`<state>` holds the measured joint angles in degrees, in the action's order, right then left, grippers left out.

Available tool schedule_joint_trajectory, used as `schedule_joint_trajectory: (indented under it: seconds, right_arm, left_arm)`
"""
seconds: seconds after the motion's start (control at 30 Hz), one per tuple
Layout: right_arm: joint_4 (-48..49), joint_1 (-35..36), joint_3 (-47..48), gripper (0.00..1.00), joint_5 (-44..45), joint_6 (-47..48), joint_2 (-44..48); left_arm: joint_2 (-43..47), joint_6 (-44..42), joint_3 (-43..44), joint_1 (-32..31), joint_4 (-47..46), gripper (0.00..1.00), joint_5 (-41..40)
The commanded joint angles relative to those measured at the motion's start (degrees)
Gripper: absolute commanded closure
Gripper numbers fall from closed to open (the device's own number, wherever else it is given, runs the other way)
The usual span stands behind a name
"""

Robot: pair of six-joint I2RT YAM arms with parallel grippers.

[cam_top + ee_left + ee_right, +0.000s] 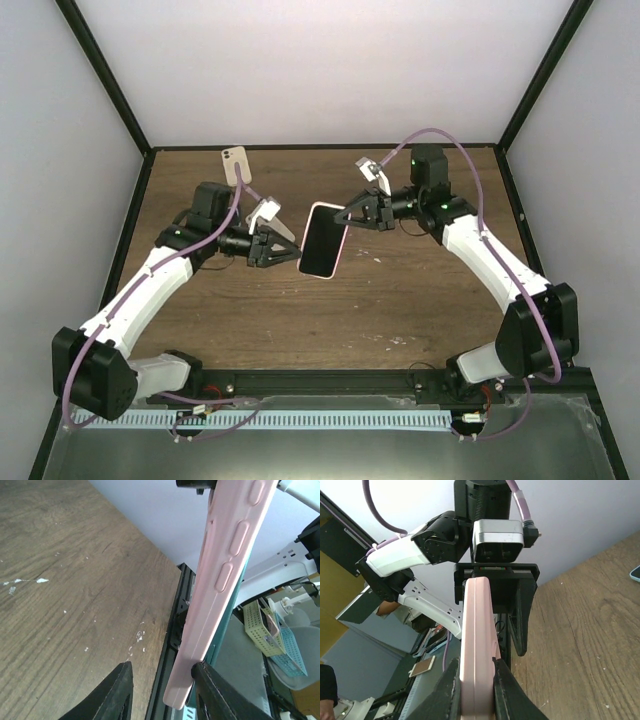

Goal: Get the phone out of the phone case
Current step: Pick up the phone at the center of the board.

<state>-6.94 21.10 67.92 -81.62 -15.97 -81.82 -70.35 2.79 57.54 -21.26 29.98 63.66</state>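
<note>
The phone [320,238] sits in its pink case [220,580], held tilted in the air above the middle of the surface [420,290]. The right gripper [349,215] is clenched on the case's upper edge. The left gripper [291,254] is parted, straddling the case's lower edge: one finger [212,690] is at the case, the other stands clear of it.

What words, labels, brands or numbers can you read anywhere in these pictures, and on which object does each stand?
None can be read.
The pink phone case and the wooden table show no writing.
The green basket in the background is too blurred to tell.
</note>
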Motion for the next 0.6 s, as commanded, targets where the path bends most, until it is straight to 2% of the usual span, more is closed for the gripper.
schedule_joint_trajectory:
  seconds: [0.0,0.23,0.43,0.57]
  right_arm:
    - [3.4,5.3,0.7,0.99,-13.4,-7.6,1.1]
    - [3.0,5.2,5.7,0.99,-12.3,-9.1,0.7]
    - [1.2,2.5,11.1,0.99,-9.4,-8.0,-0.3]
    - [2.3,2.1,11.9,0.99,-8.2,-8.9,-0.6]
  left_arm:
    - [-1.6,0.0,2.5,0.1,-9.1,0.64,-7.5]
    - [-1.3,-2.2,-0.9,0.1,-8.7,0.64,-9.3]
    - [0.8,-4.1,-3.8,0.1,-7.4,0.61,-2.9]
    - [1.7,-2.9,-4.0,0.1,-8.2,0.59,-1.6]
